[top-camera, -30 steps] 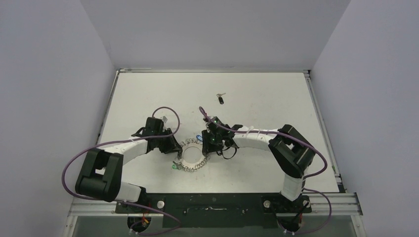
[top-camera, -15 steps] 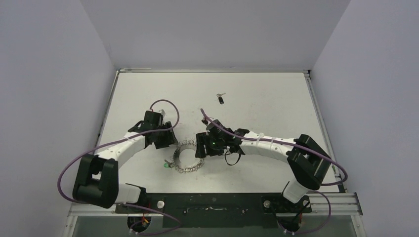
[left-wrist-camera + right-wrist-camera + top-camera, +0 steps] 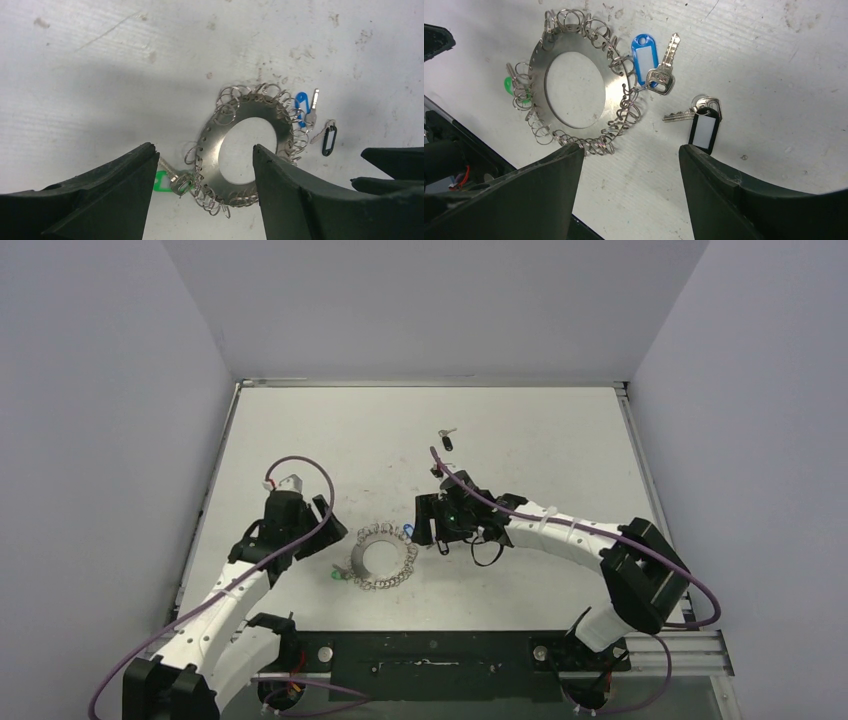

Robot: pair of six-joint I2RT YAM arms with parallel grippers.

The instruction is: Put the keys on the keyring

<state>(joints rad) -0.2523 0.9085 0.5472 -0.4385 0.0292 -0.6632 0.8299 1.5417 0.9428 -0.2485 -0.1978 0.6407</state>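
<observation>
1. Right gripper (image 3: 631, 149) hangs over the table (image 3: 560, 440) with its jaws parted and nothing between them. The left gripper (image 3: 203, 148) gapes just as empty above the ring.
2. The keyring (image 3: 613, 95) lies flat at the centre of the overhead frame. A blue-headed key (image 3: 644, 52) is hooked at its right edge and a green-headed key (image 3: 161, 181) at its left.
3. Step in hand, as I judge it: between grasps, with neither black key threaded yet. The nearer black-headed key (image 3: 703, 127) lies loose just right of the ring. The far black-headed key (image 3: 446, 440) sits well apart, upper middle of the overhead frame.
4. The next move likely calls for a fine pinch on the nearer key's head, one arm steadying the ring, to work it onto a loop.
5. Both wrist views show that key clear of the loops; only the overhead view shows the far one.
</observation>
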